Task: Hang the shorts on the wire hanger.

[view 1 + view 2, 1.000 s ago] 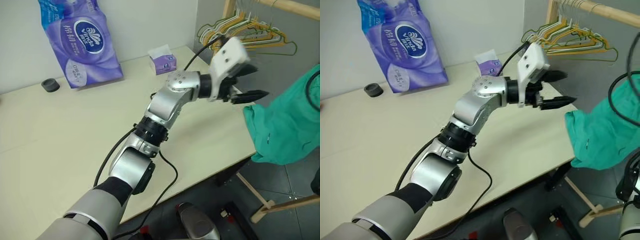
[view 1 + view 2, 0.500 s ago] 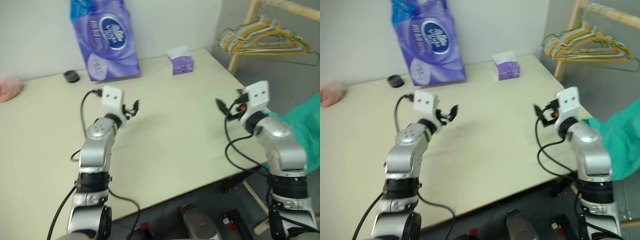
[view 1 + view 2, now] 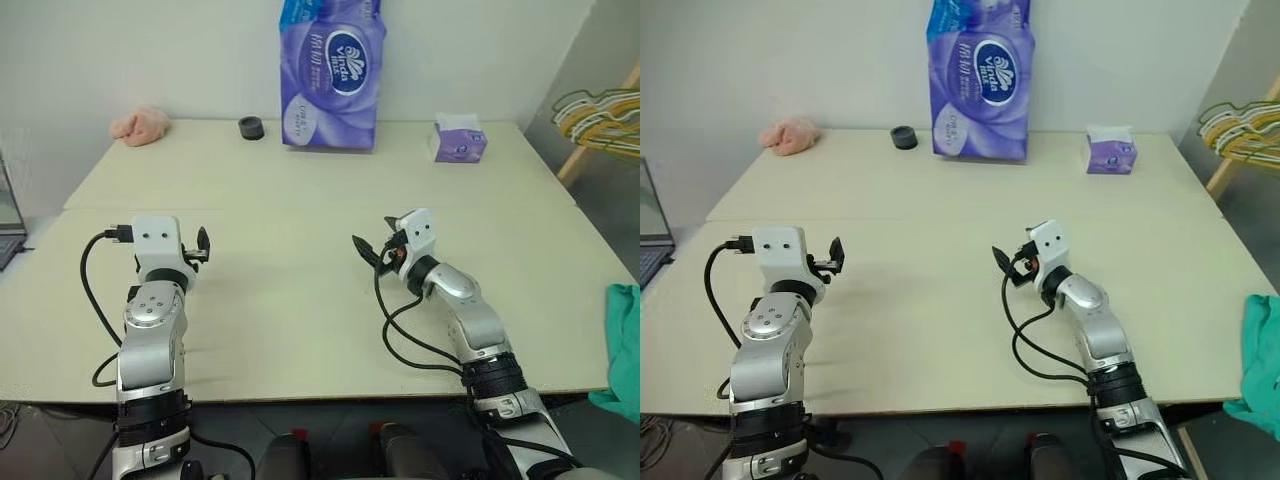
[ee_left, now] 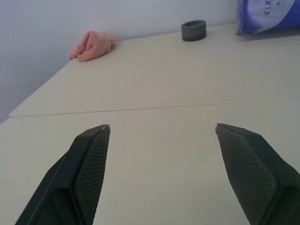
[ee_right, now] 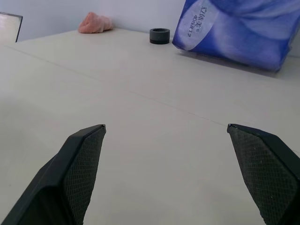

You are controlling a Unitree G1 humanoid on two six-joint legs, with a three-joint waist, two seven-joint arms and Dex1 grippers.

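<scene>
The teal-green shorts hang off the table's right edge, partly cut off by the picture. The wire hanger is on the rack at the far right. My left gripper hovers low over the bare table at the front left, open and empty, pointing toward the far wall. Near the table's middle, my right gripper also stands open with nothing between its fingers, aimed forward and a little left. Both grippers are far to the left of the shorts.
A big purple tissue-paper pack, a small purple tissue box, a black ring and a pink cloth lump line the table's far edge. Bunched yellow, green and white hangers hang at the far right. A laptop edge shows left.
The view has swung left. My left arm went from beside the shorts to low over the table's left; my right arm came down over the middle. Both grippers stayed open.
</scene>
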